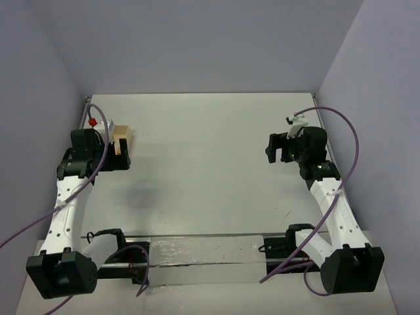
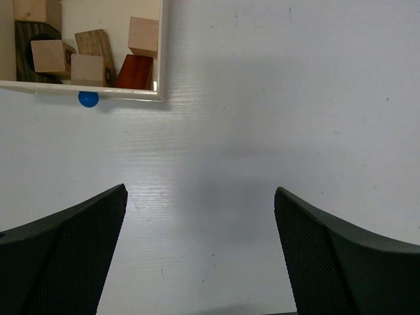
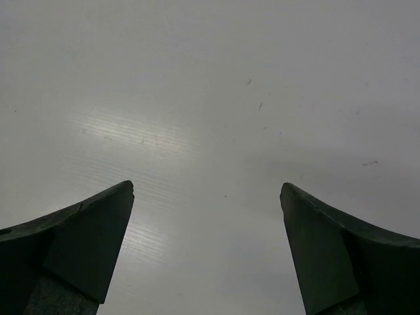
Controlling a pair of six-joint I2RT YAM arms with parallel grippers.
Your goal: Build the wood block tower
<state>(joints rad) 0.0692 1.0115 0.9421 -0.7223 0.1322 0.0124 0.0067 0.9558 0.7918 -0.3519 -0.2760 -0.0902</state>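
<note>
Stage: we judge this the start; no tower stands anywhere on the surface (image 1: pixel 210 170).
Blocks: the wooden blocks (image 2: pixel 86 69) lie loose inside the tray (image 2: pixel 85 90), near the far left corner of the surface.
Tray contents: we count several pale cubes, an orange-brown block (image 2: pixel 136 71) against the tray's near rim, and a dark arch piece (image 2: pixel 29 39) half hidden behind a pale cube. We cannot tell its long axis.
Marker: a small blue dot (image 2: pixel 88 98) sits just outside the tray's near rim.
Left end effector (image 2: pixel 200 197): jaws wide, nothing between them, only bare surface below.
Right end effector (image 3: pixel 207 187): jaws wide, holding nothing, over bare surface near the right edge.
Key relation: in the left wrist view the tray lies ahead of the left end effector and off to its left, apart from both fingers.
Nearer arm: left, clearly; the right is well apart across the surface.
Next move (our judgement): the left arm reaches forward and leftward over the tray rim for a cube.
</note>
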